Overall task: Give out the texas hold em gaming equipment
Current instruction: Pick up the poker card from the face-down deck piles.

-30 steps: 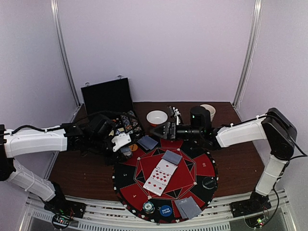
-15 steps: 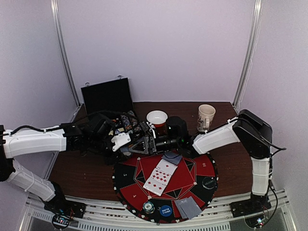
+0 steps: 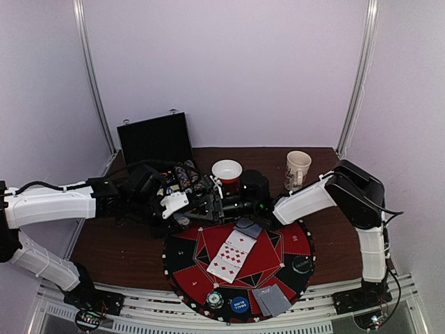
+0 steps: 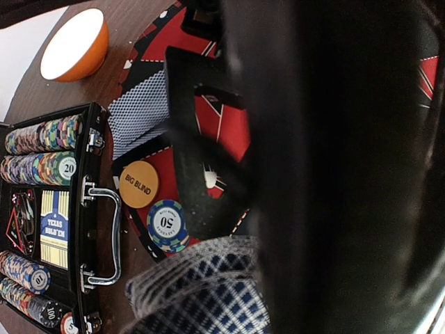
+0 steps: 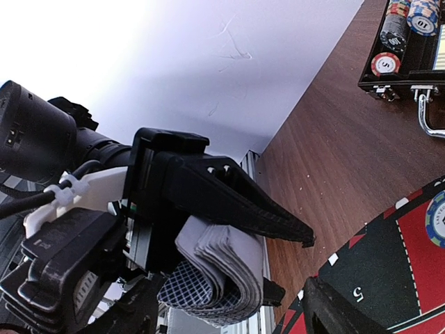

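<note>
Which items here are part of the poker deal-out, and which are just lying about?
Job:
- card deck, clamped in left gripper
- face-up card row
- face-down cards
- BIG BLIND disc
- 50 chip
- racked chips

Just there:
- orange bowl
- mug
- round numbered mat
- black case

Red-pipped cards [image 3: 231,256] lie face-up in a row at the round mat's [image 3: 182,264] centre, face-down cards [image 3: 271,300], a clear disc [image 3: 214,300] and a blue disc [image 3: 239,304] by its near rim, a bent deck [image 5: 215,268] held off its left rim.
</note>
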`<act>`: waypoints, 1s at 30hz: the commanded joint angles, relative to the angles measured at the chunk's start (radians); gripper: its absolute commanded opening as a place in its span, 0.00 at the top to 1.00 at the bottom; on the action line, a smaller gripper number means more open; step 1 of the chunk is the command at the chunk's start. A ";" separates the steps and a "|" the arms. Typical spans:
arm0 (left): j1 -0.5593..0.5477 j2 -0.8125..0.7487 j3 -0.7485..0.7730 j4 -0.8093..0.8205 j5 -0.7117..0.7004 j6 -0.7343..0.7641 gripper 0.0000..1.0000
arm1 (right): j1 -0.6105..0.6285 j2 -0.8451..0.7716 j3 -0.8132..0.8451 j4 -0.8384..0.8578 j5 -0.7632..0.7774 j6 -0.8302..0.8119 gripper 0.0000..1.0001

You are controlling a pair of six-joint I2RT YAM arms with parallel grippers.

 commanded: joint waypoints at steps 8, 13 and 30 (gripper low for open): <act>0.003 -0.023 0.011 0.034 0.006 0.000 0.59 | -0.016 -0.011 0.081 -0.153 0.024 -0.100 0.26; 0.002 -0.020 0.010 0.034 0.006 -0.001 0.59 | -0.013 0.009 0.104 -0.179 0.021 -0.111 0.26; 0.001 -0.019 0.011 0.034 0.005 0.000 0.60 | 0.011 0.063 0.198 -0.340 0.019 -0.237 0.26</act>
